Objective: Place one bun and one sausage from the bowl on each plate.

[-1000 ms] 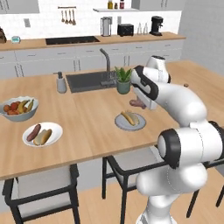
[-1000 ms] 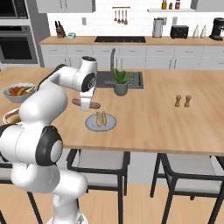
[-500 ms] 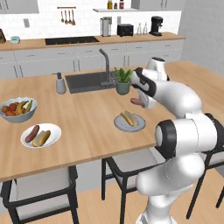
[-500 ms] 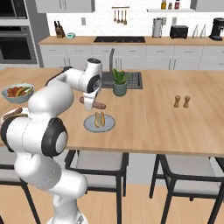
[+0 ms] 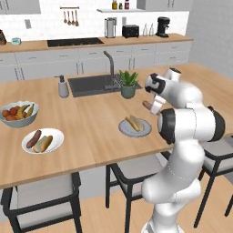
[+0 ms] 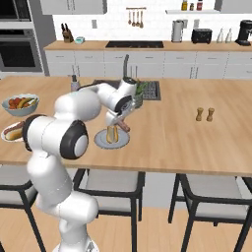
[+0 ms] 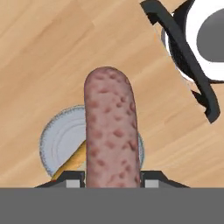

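A sausage (image 7: 111, 131) was gripped by the end effector (image 7: 111, 177), held above the grey plate (image 7: 52, 144) where a bun (image 7: 72, 162) lay.

Arm bent fwd, gripper (image 7: 111, 177) clamped on sausage (image 7: 110, 127).

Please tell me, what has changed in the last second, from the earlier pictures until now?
The gripper, shut on the sausage the whole time, carried it a little nearer to the grey plate; it now hangs above the plate's edge, not yet released. The bun on that plate, the white plate with its bun and sausage, and the fruit bowl stayed as they were.
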